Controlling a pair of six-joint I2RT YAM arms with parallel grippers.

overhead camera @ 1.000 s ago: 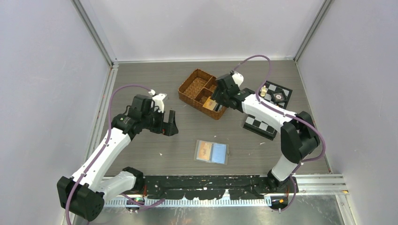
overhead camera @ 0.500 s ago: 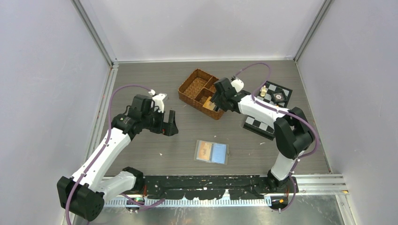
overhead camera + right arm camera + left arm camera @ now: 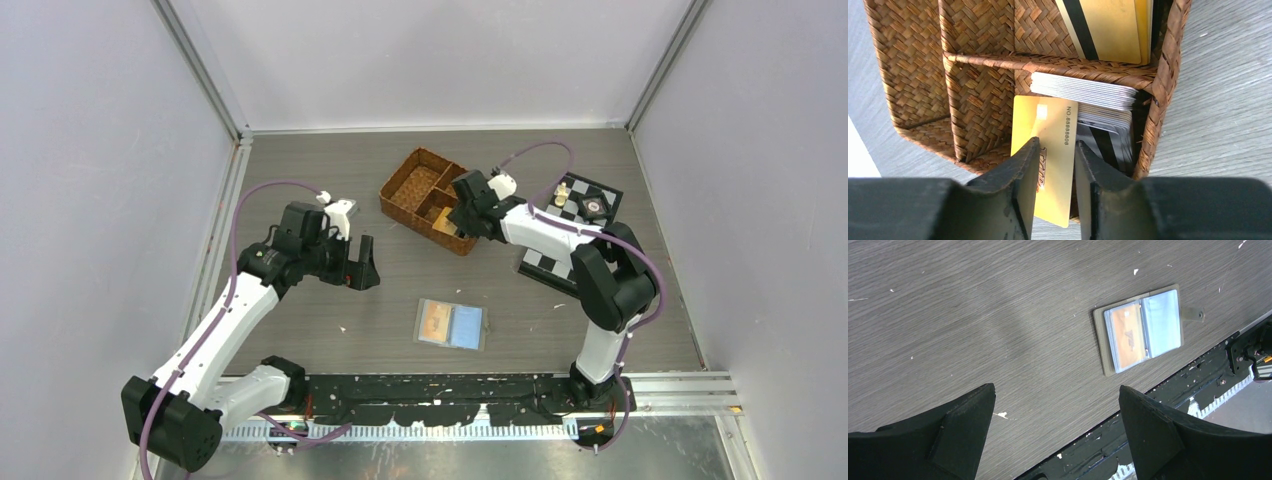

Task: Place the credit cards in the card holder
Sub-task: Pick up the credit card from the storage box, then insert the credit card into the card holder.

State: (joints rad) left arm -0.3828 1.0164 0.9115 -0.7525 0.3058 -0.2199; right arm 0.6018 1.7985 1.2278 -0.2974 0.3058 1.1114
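The card holder (image 3: 452,325) (image 3: 1140,329) lies opened flat on the grey wood-grain tabletop (image 3: 300,170) (image 3: 948,315), near the front edge and between the two arms. One of its clear sleeves shows an orange card (image 3: 1126,335) inside, the sleeve beside it looks pale blue, and its snap tab (image 3: 1193,314) sticks out to one side. The left gripper (image 3: 362,268) (image 3: 1055,432) hangs above bare tabletop well to the left of the holder, its jaws spread wide apart and holding nothing. The right gripper (image 3: 455,222) (image 3: 1057,187) reaches into the near end of the brown wicker basket (image 3: 402,175) (image 3: 1168,75), which sits farther back on the tabletop. In the right wrist view its jaws stand a narrow gap apart in front of a gold credit card (image 3: 1055,130) that faces the camera and leans over the basket's edge; the card's face shows through the gap, and it is not pinched between them. Just beside that card, in the same compartment, stands a stack of white credit cards (image 3: 1088,92), some showing a dark stripe. The next compartment holds gold striped cards (image 3: 1108,30). To the right of the basket lies a checkered board (image 3: 553,268), its far end carrying small pieces.
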